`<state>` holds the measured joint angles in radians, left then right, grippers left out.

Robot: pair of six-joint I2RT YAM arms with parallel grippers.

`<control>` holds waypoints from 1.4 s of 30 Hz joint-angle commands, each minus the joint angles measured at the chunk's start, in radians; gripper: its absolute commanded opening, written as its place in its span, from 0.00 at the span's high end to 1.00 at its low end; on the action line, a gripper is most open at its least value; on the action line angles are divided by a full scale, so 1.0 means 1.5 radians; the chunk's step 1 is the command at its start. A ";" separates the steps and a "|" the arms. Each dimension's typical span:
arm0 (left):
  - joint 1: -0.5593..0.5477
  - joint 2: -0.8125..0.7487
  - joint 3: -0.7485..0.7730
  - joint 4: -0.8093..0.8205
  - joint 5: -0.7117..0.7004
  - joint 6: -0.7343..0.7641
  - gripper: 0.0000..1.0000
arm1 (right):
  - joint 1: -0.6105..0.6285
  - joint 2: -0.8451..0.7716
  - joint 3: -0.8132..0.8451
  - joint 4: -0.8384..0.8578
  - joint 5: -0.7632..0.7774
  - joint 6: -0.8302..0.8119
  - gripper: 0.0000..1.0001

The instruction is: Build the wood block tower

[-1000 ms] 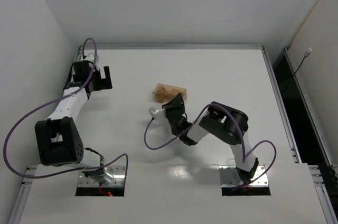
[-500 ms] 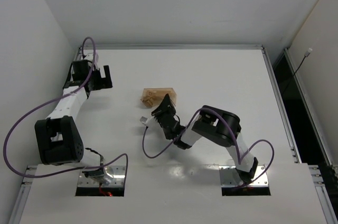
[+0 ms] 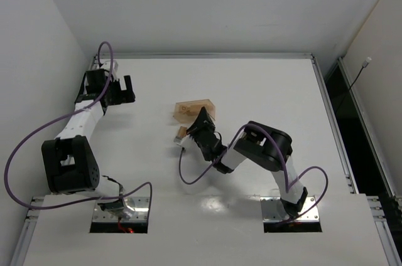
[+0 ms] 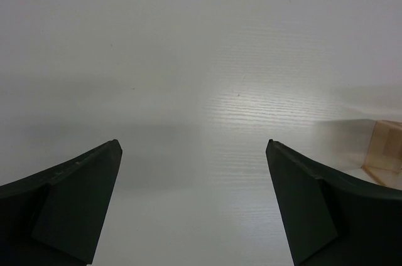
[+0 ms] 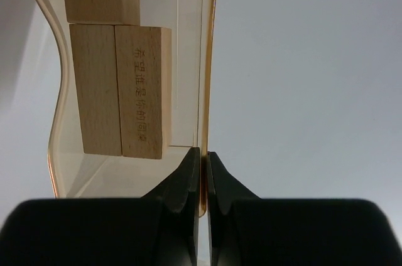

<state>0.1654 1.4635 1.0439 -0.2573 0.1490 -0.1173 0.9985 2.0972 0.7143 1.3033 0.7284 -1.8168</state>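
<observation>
Presently the wood blocks [image 5: 119, 90] lie inside a translucent orange-tan tray [image 5: 211, 40], near the middle of the table [image 3: 264, 90]. No tower stands anywhere in view.

Right gripper [image 5: 204, 160]: fingers pinched tight on the tray's thin side wall, gripping the tray and no block.

Left gripper [image 4: 194, 147]: fingers spread wide with only bare table between them, parked well apart from the tray at the far left.

Handling, as judged: the blocks are plain bare wood, so stiff, light and smooth-faced. They are not fragile, but they will slide easily and topple if nudged. Two bars rest side by side, touching, one with engraved characters along its face. A bar is best taken across its two long narrow sides, near mid-length, so it hangs level. While they sit flush together there is little room for a finger between them. The tray wall is thin, glossy plastic and will likely flex or slip in a pinch hold.

Against the earlier top views: half a second ago the tray and right gripper sat further left. They have swung back right, close to their place one second ago. A small tan patch [image 3: 183, 132] now shows at the right gripper, but it is too small to tell what it is. The left arm has scarcely shifted.
</observation>
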 commanded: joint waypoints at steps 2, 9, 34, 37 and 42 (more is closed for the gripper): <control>0.007 0.001 0.024 0.007 0.027 -0.015 0.00 | -0.016 -0.033 0.005 0.341 -0.010 -0.060 1.00; 0.007 0.007 0.030 0.000 0.040 -0.015 0.00 | -0.033 -0.033 0.016 0.341 -0.076 -0.143 1.00; 0.007 -0.033 0.018 0.000 0.062 -0.021 0.00 | -0.038 -0.046 0.093 0.341 -0.055 -0.202 1.00; 0.007 -0.033 0.018 0.000 0.062 -0.021 0.00 | -0.044 -0.049 0.076 0.341 -0.051 -0.202 1.00; 0.007 -0.033 0.025 0.000 0.062 -0.021 0.00 | -0.050 -0.066 0.105 0.341 -0.064 -0.195 1.00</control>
<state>0.1654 1.4506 1.0519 -0.2726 0.2222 -0.1402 0.9314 2.0743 0.8032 1.2762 0.6285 -1.9526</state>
